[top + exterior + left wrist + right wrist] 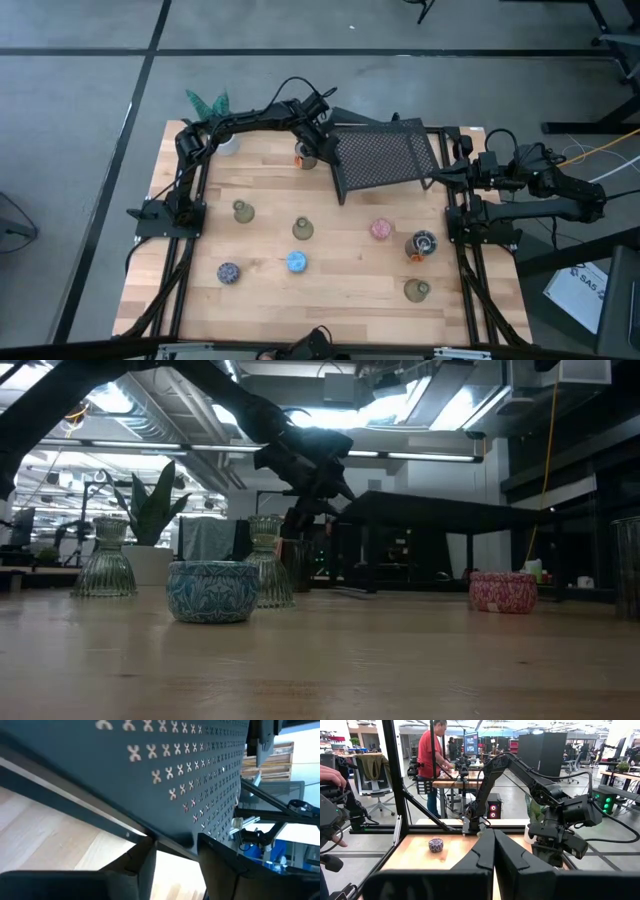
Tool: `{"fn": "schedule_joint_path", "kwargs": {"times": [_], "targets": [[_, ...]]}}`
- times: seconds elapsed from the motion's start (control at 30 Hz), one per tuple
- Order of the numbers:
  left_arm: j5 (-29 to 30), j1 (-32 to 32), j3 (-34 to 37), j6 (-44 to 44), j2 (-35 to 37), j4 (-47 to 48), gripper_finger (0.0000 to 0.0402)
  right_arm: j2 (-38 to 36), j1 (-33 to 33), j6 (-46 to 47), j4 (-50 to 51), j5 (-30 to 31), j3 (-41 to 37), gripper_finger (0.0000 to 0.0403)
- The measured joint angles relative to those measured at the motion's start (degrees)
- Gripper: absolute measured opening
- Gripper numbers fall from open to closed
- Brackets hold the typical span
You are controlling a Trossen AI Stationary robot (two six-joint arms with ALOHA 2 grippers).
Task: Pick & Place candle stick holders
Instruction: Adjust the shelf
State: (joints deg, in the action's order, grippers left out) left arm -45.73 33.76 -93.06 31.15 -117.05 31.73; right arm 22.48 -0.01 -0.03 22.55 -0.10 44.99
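The left gripper (312,146) hovers near the table's (340,285) far edge beside the black mesh rack (385,152), fingers slightly spread just above a silvery candle holder (305,156), mostly hidden. The right gripper (452,172), fingers pressed together, waits at the right edge.

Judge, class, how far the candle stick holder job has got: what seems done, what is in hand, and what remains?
Done: nothing shows as finished; no holder sits on the black mesh rack. In hand: the left gripper is at the rack's edge, over a holder with an orange accent, fingers apart around that edge. Left: the blue holder, pink holder and the others lie scattered on the table. The right gripper waits shut beside the rack.
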Motion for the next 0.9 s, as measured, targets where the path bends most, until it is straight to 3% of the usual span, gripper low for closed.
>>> {"fn": "schedule_joint_path", "kwargs": {"times": [0.5, 0.9], "targets": [[1.2, -0.7, 0.0, -1.4, 0.3, 0.3, 0.0248, 0.0, 0.0, 0.0, 0.0, 0.0, 0.0, 0.0007], [1.4, -1.2, -0.1, -2.5, 4.9, 4.9, 0.0269, 0.0, 0.0, 0.0, 0.0, 0.0, 0.0, 0.0007]]}}
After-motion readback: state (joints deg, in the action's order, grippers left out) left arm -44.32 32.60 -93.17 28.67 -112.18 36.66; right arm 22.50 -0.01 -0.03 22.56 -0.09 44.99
